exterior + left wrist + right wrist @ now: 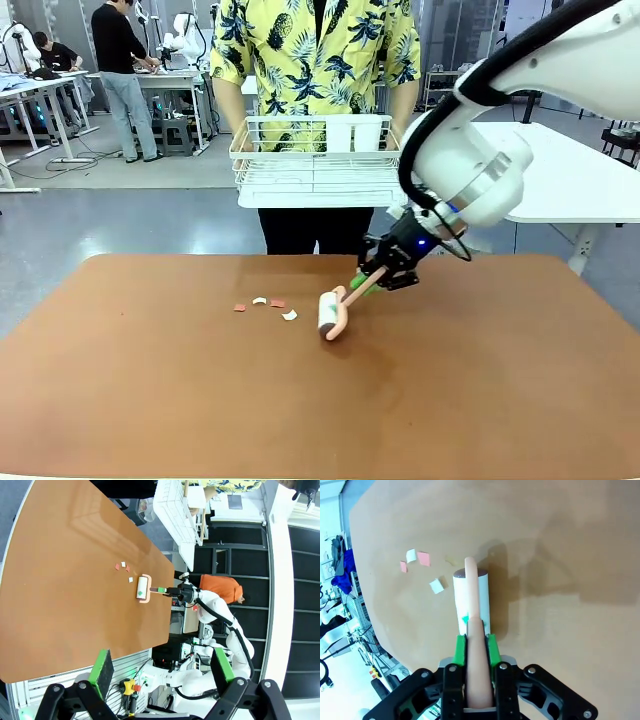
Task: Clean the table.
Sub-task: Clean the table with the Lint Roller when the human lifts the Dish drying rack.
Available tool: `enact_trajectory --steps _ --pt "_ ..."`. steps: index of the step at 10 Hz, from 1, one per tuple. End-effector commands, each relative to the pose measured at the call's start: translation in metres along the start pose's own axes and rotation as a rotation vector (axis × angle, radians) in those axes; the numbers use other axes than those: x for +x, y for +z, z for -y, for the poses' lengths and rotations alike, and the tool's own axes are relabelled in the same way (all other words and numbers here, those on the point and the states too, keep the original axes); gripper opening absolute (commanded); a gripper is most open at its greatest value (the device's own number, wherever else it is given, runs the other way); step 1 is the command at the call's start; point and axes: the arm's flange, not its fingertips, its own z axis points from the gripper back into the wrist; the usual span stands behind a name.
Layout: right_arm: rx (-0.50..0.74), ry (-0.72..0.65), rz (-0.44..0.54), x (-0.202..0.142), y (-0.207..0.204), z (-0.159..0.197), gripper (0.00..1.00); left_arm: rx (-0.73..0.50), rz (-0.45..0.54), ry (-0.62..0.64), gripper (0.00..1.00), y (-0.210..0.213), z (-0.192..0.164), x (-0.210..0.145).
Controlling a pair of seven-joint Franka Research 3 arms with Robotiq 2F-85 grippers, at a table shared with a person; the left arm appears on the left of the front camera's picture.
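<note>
The reddish-brown table carries several small pink and white paper scraps near its middle. A lint roller with a white roll and a pink handle rests its roll on the top just right of the scraps. My right gripper is shut on the roller's handle. In the right wrist view the gripper clamps the handle, the roller lies ahead and the scraps lie to its left. My left gripper stands open, high above the table, with nothing between its fingers.
A person in a yellow patterned shirt stands at the far edge holding a white wire rack. A white-topped table stands at the back right. Other people work at benches far back left.
</note>
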Motion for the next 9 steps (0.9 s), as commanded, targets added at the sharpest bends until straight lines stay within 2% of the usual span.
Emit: enact_trajectory --steps 1,2,3,4,5,8,9 --pt "-0.009 -0.025 -0.034 0.003 -0.056 -0.021 0.21 -0.01 0.006 -0.015 1.0 0.001 -0.001 -0.003" --pt "0.005 -0.022 -0.084 0.004 -0.08 -0.042 0.21 -0.01 0.006 -0.015 1.0 0.001 -0.001 -0.003" --pt "0.019 -0.051 -0.079 0.009 -0.095 -0.061 0.21 -0.01 0.006 -0.015 1.0 0.001 -0.001 -0.003" --pt "0.011 -0.107 -0.022 0.018 -0.11 -0.078 0.21 -0.01 0.006 -0.015 1.0 0.001 -0.001 -0.003" --pt "0.011 -0.1 -0.004 0.02 -0.126 -0.099 0.21 -0.01 0.006 -0.015 1.0 0.001 -0.001 -0.003" --pt "-0.027 -0.054 -0.103 0.004 -0.185 -0.151 0.21 -0.01 0.006 -0.015 1.0 0.001 -0.001 -0.003" --pt "-0.04 -0.027 -0.097 0.0 -0.196 -0.166 0.21 -0.01 0.006 -0.015 1.0 0.001 -0.001 -0.003"
